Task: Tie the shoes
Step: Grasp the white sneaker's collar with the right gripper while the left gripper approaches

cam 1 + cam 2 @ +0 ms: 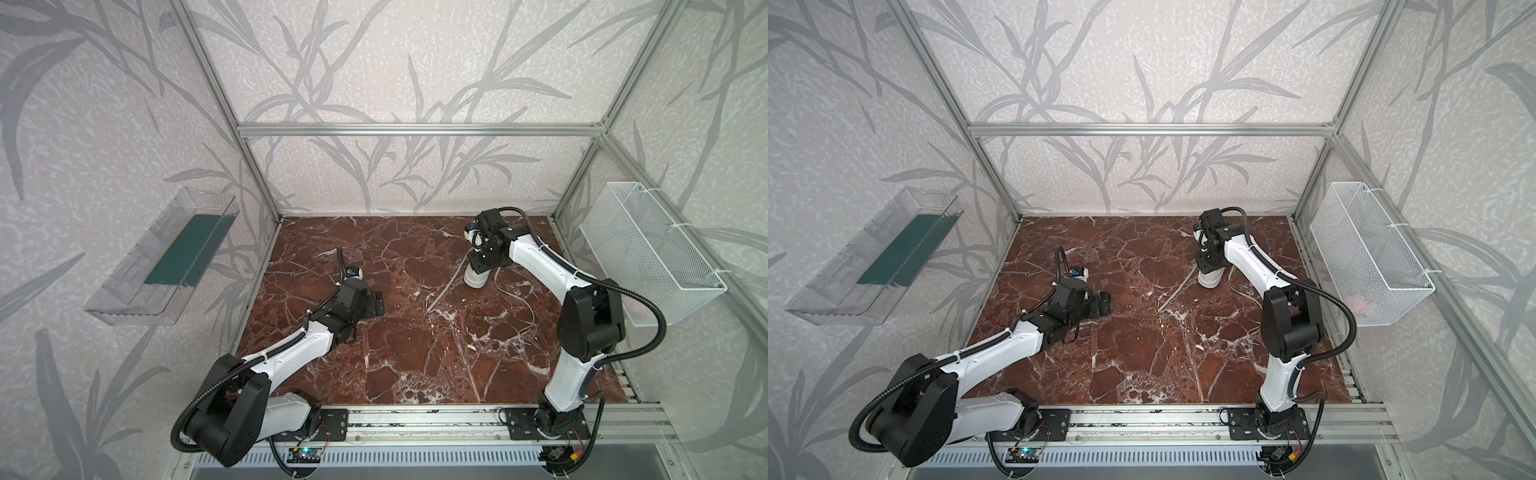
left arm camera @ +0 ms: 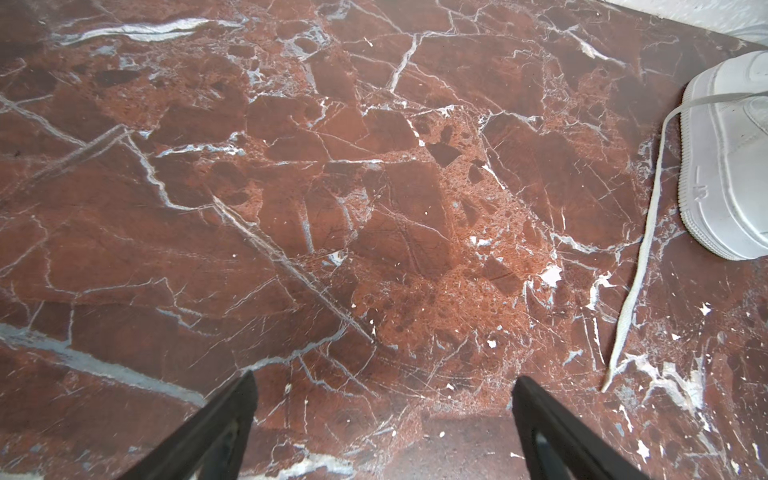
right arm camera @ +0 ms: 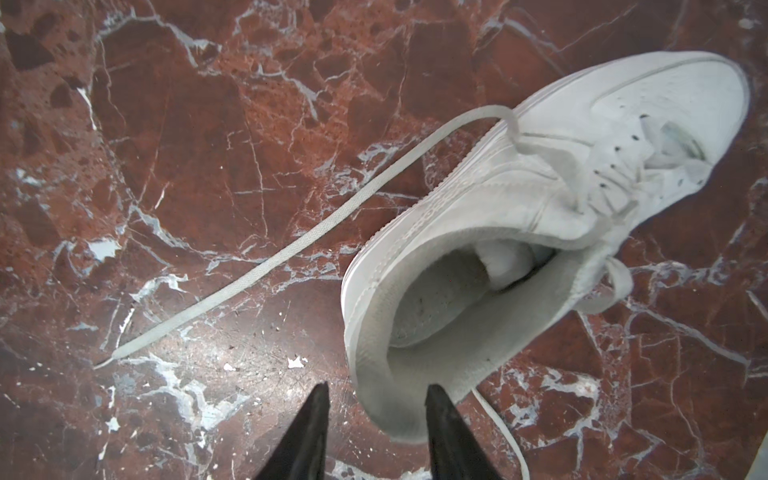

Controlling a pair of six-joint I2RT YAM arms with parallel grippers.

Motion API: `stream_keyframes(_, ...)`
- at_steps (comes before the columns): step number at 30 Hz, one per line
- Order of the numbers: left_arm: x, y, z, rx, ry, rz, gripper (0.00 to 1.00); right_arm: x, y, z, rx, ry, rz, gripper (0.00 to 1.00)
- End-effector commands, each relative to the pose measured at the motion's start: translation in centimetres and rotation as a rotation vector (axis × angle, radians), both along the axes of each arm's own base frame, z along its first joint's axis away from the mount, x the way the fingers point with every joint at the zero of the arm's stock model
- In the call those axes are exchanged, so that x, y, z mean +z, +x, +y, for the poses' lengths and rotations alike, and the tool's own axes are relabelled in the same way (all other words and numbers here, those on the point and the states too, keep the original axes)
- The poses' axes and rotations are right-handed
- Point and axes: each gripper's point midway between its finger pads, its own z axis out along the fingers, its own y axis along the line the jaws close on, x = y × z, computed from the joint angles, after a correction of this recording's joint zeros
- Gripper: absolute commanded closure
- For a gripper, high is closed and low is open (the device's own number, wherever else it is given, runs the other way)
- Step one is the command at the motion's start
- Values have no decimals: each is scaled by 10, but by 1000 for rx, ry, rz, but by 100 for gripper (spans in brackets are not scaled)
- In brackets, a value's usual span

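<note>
Sneaker stands far right on the surface, untied, one lace trailing loose. Right gripper straddles the heel collar, jaws half apart; I cannot tell if it grips. Left gripper wide open, empty. Risk: a thin pinch slips and the shoe tips. In both top views the right arm hides the upper.

Both L arm & R arm had white link shells and black joint housings. Black corrugated conduit ran off each, w/ white zip ties. Base plates were black w/ screws. Wrist cams had blue rings. Gripper fingers were black and tapered.
</note>
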Motion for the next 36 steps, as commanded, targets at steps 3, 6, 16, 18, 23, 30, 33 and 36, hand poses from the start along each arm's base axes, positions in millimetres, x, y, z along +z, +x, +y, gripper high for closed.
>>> stream_keyframes(3, 5, 5, 1, 33, -2, -5, 2, -4, -1, 4, 42, -2, 51, 71)
stream_keyframes(6, 4, 5, 0, 31, 2, 0, 3, -6, 0, 6, 59, -2, 61, 74)
stream_keyframes(16, 6, 6, -1, 33, 6, 12, 2, -19, 2, 15, 97, 18, 103, 79)
stream_keyframes(18, 7, 5, -1, 31, 4, 12, 3, -19, -1, 17, 105, 18, 108, 82)
stream_keyframes(23, 9, 1, 3, 40, 7, 12, 2, -14, -13, 31, 148, 36, 123, 91)
stream_keyframes(30, 16, -7, 11, 63, 5, -8, 2, -8, -38, 61, 210, 95, 174, 92)
stream_keyframes(33, 18, -13, 16, 72, 2, -16, 2, -7, -55, 83, 261, 112, 186, 92)
stream_keyframes(36, 20, -19, 20, 75, 6, -22, 2, -10, -71, 102, 302, 124, 215, 92)
